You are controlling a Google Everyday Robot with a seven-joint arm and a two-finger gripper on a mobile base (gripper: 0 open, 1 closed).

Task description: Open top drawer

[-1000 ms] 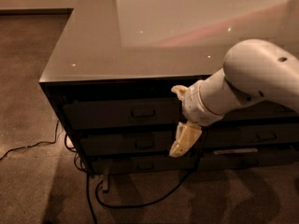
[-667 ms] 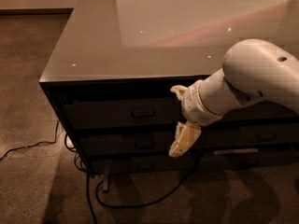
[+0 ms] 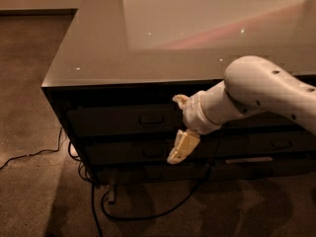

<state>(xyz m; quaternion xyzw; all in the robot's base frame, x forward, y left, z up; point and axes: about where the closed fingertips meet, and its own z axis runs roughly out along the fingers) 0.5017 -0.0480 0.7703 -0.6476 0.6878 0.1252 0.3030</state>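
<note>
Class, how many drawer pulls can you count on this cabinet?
At least 3 pulls: the upper pull on the top drawer, the lower pull on the drawer below, both beside the gripper, and one on a right-hand drawer. The arm may hide more.

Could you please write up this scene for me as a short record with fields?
top drawer: looks shut
pull: on the top drawer's front, not gripped
gripper: open, in front of the drawer fronts, just right of the pull, one finger above the other
lower drawers: look shut
cabinet top: glossy, reflecting light
cable: loops on the floor below the cabinet
</note>
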